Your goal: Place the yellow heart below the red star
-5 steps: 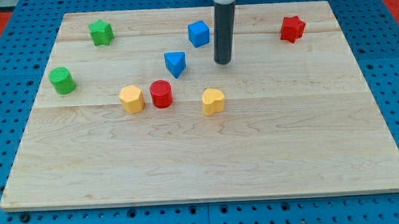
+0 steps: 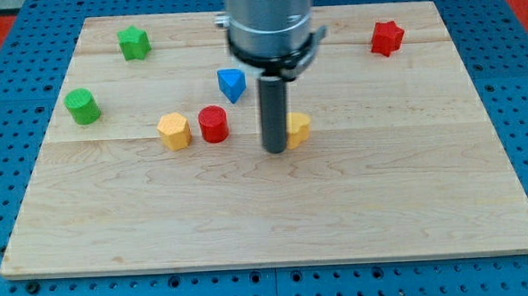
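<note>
The yellow heart (image 2: 299,128) lies near the board's middle, partly hidden by my rod. My tip (image 2: 274,151) rests on the board right against the heart's left side, slightly toward the view's bottom. The red star (image 2: 386,37) sits near the view's top right, far from the heart. No block sits below the star.
A blue triangular block (image 2: 231,83), a red cylinder (image 2: 213,124) and a yellow hexagon (image 2: 173,131) lie left of my tip. A green star (image 2: 133,42) and a green cylinder (image 2: 82,106) lie at the view's left. The arm's body hides the blue cube seen earlier.
My tip has moved toward the view's bottom, from above the heart to its left side. The heart has shifted slightly to the view's right. The arm's body now covers the blue cube.
</note>
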